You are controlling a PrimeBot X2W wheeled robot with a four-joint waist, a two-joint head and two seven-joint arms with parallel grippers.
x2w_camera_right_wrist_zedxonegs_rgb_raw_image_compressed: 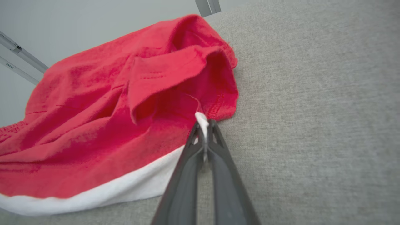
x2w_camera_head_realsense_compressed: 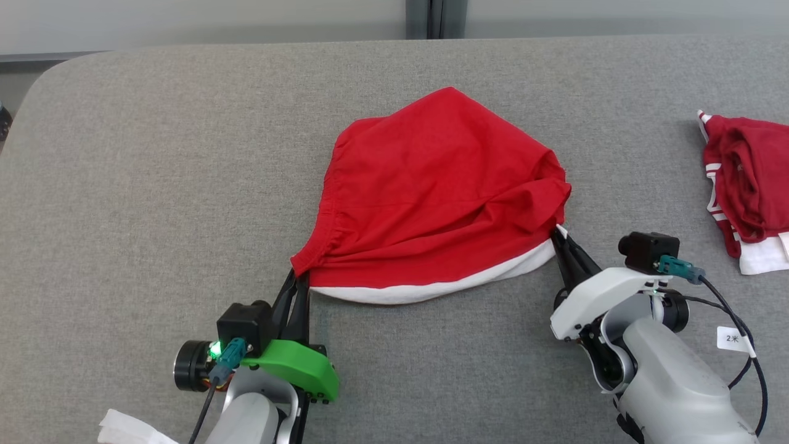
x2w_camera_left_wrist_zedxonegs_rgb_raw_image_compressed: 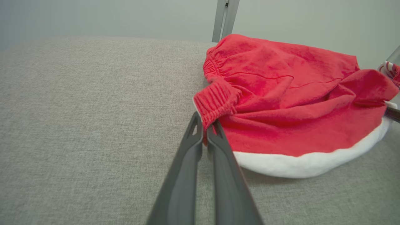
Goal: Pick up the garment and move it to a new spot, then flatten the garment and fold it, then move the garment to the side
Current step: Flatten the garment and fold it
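**Head view: both near corners pinched, garment not yet flat**

Red garment [x2w_camera_head_realsense_compressed: 431,185] with a white under-layer lies near the middle of the grey padded table [x2w_camera_head_realsense_compressed: 154,185], bunched into a rounded heap.

Left gripper [x2w_camera_head_realsense_compressed: 296,279] is closed on the gathered elastic corner at the garment's near left. The left wrist view shows red ribbed cloth nipped between the fingertips.

Right gripper [x2w_camera_head_realsense_compressed: 562,237] is closed on the near right corner. The right wrist view shows a tuft of white cloth caught between its tips.

Progress, as judged:
- Pick up and move: probably done, since the garment rests on open table. This moment alone cannot confirm it.
- Flatten: looks like the step in hand. The two-corner grip is set, but the cloth is slack and creased, the right side is rolled over on itself and the far edge is humped.
- Fold: not made.
- Move to the side: not done.

Also noted: a second red-and-white garment [x2w_camera_head_realsense_compressed: 746,185] lies crumpled at the table's right edge, well apart from the work.
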